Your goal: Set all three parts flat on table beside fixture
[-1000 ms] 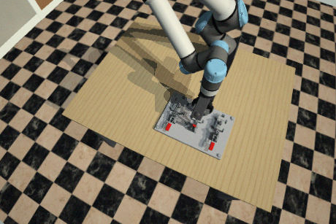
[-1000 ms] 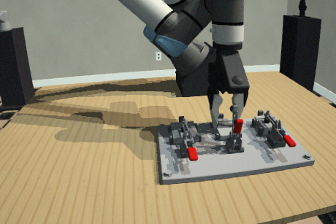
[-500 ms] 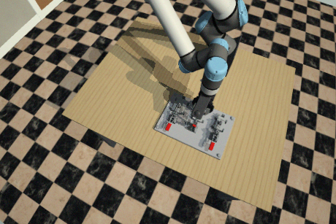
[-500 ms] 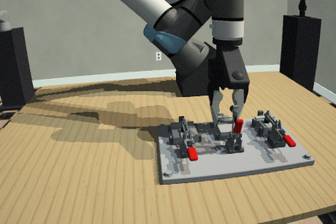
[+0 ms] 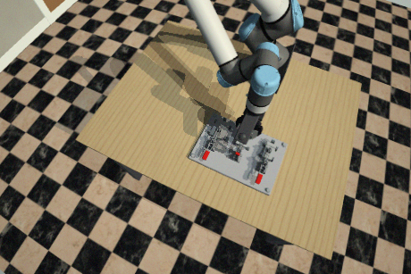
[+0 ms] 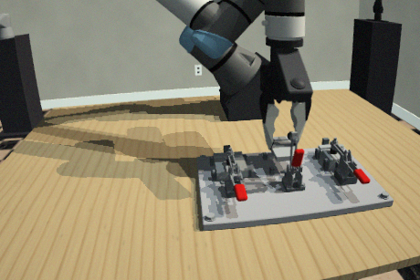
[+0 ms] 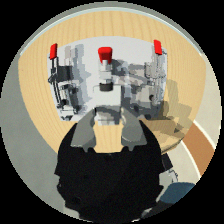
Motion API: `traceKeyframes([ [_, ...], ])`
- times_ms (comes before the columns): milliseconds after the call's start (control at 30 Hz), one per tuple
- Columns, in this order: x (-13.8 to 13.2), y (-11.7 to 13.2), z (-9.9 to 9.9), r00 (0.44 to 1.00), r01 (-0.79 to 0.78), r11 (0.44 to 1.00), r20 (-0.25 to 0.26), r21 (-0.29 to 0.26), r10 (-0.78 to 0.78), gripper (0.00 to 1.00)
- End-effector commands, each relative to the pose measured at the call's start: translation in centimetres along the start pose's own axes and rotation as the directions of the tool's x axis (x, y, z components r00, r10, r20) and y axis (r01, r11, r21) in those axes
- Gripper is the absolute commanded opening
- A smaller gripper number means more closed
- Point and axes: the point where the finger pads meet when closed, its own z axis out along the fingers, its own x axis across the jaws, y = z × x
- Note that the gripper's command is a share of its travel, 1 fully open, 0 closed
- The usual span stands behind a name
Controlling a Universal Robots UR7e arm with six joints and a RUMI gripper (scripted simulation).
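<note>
Hand [image 5: 241,145] [image 6: 285,140] [image 7: 108,107]: partly closed, both fingers bearing on a pale grey part [image 6: 284,149] [image 7: 107,95] — grip judged firm. The part sits at the middle station, over the rear of the fixture [image 5: 223,167] [image 6: 274,212] [image 7: 130,49]. In the exterior view it appears raised above the plate; whether it is wholly free of its seat cannot be told.

Handling, by judgement: small, light, rigid, probably machined or moulded. It should not crush, but smooth flat faces could let it pivot or slip if the pads hold only one end. Best hold: opposite side faces, close to its middle, pads square to it.

Just ahead of the part, the middle red handle [image 5: 238,153] [image 6: 298,158] [image 7: 105,54] stands upright, its clamp arm near the part. Lift straight up first; a sideways pull might catch it.

Farther out, two outer red handles [image 5: 205,155] [image 5: 259,178] [image 6: 240,191] [image 6: 362,175] [image 7: 158,47] [image 7: 53,51] lie low. Parts at those stations are too cluttered to identify; their clamps probably need checking before any pull.

Beyond the plate: wooden counter [image 5: 313,121] [image 6: 114,238] [image 7: 35,65]. Set-down calls for turning the broad face downward, lowering to contact, then releasing.
</note>
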Motion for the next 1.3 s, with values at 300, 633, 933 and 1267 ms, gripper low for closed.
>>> traceKeyframes([
  [300,0.0,0.0,-0.8,1.0,0.0,1.0,0.0,0.0,0.0,0.0],
  [633,0.0,0.1,-1.1,1.0,0.0,1.0,0.0,0.0,0.0,0.0],
  [933,0.0,0.6,-3.2,1.0,0.0,1.0,0.0,0.0,0.0,0.0],
  [1267,0.0,0.8,-4.2,1.0,0.0,1.0,0.0,0.0,0.0,0.0],
])
